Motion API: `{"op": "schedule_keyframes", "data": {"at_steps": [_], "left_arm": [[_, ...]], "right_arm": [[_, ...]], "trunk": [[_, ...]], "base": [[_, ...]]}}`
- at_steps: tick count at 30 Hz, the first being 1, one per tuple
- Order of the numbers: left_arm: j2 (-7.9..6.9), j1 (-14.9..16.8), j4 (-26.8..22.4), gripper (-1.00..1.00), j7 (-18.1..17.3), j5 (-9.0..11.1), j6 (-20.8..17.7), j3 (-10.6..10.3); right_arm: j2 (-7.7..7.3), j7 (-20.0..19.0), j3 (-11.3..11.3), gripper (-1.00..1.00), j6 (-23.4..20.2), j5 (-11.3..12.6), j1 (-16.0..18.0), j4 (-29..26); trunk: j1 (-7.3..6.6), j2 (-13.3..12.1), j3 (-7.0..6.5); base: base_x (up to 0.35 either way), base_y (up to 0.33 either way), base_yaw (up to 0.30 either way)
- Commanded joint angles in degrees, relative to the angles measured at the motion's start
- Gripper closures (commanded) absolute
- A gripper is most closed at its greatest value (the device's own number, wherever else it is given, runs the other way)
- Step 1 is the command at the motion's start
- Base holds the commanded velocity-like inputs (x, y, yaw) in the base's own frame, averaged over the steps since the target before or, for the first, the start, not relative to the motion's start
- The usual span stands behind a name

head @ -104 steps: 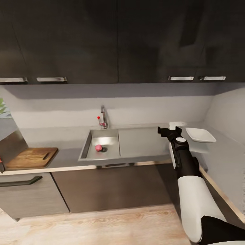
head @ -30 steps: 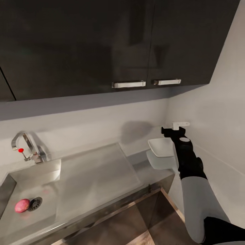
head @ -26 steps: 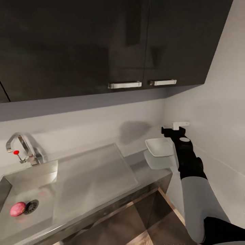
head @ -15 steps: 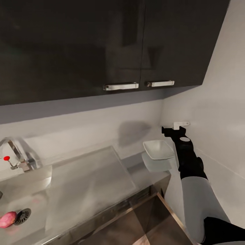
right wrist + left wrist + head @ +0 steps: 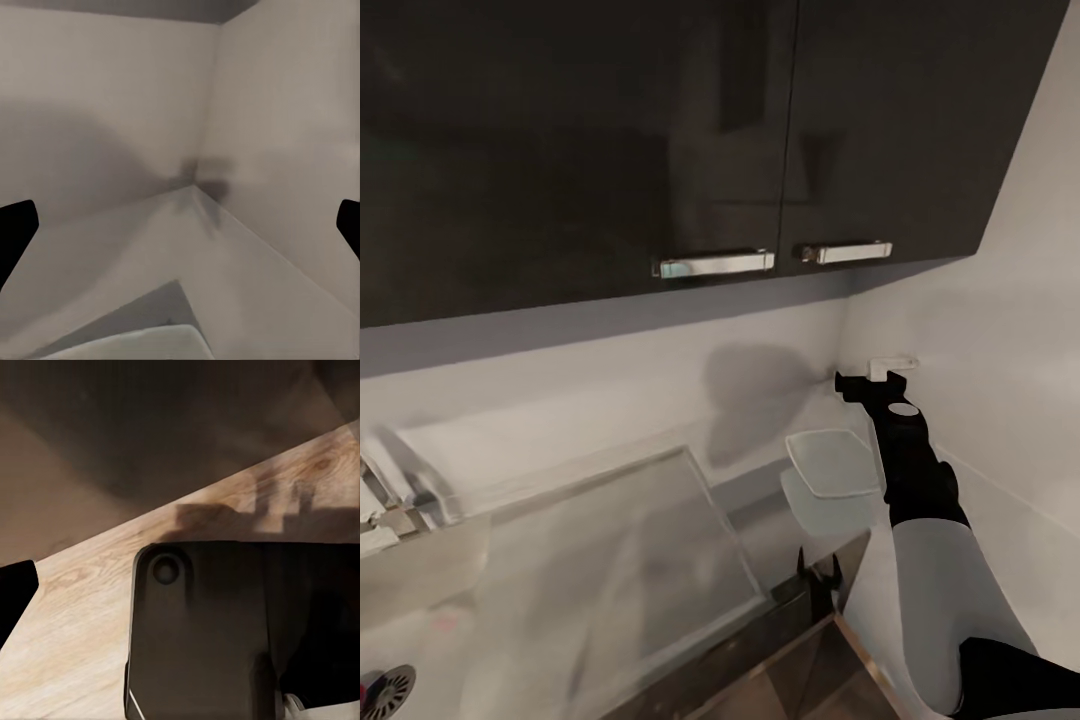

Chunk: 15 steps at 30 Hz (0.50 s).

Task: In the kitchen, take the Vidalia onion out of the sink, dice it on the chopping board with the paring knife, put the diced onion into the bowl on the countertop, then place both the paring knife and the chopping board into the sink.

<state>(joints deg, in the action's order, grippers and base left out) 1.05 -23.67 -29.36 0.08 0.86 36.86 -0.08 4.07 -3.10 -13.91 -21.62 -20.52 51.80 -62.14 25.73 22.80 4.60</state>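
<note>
Dark wall cabinets [image 5: 660, 130] span the upper half of the head view, with 2 chrome handles [image 5: 715, 264] along their lower edge near 1 o'clock. Below them the pale backsplash wall [image 5: 580, 390] meets a side wall at the room corner near 3 o'clock. The grey countertop [image 5: 760, 510] runs from 9 o'clock toward that corner, and the sink [image 5: 600, 560] occupies its left and middle part, its flat drainboard glossy and blurred. The basin's drain grate [image 5: 388, 688] sits at 8 o'clock at the frame edge; a sliver of the Vidalia onion [image 5: 365, 694] seems to touch that edge just beside it, too cropped to be sure. The right arm [image 5: 930, 560] rises from 5 o'clock toward the corner. The white bowl [image 5: 832, 462] rests on the countertop at 4 o'clock, just beside the arm. The right gripper [image 5: 865, 383] hangs above and beyond the bowl, its fingers [image 5: 15, 225] spread wide apart with nothing between them. In the left wrist view a dark robot part [image 5: 217, 630] lies over wooden flooring [image 5: 82, 615]; I cannot tell whether the left gripper is spread or closed.
</note>
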Motion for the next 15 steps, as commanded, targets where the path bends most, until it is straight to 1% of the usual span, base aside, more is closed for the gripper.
{"op": "schedule_keyframes", "data": {"at_steps": [1, 15], "left_arm": [[0.01, 0.0, -0.1, -1.00, 0.0, 0.1, 0.1, 0.0], [0.01, 0.0, -0.1, -1.00, 0.0, 0.1, 0.1, 0.0]], "right_arm": [[0.06, -0.3, -0.1, -1.00, -0.2, -0.6, 0.1, -0.1], [0.06, -0.3, -0.2, -1.00, -0.2, -0.6, 0.0, -0.1]], "trunk": [[0.05, 0.1, 0.12], [0.05, 0.1, 0.12]], "base": [[0.059, 0.000, 0.000], [0.010, -0.001, 0.000]]}}
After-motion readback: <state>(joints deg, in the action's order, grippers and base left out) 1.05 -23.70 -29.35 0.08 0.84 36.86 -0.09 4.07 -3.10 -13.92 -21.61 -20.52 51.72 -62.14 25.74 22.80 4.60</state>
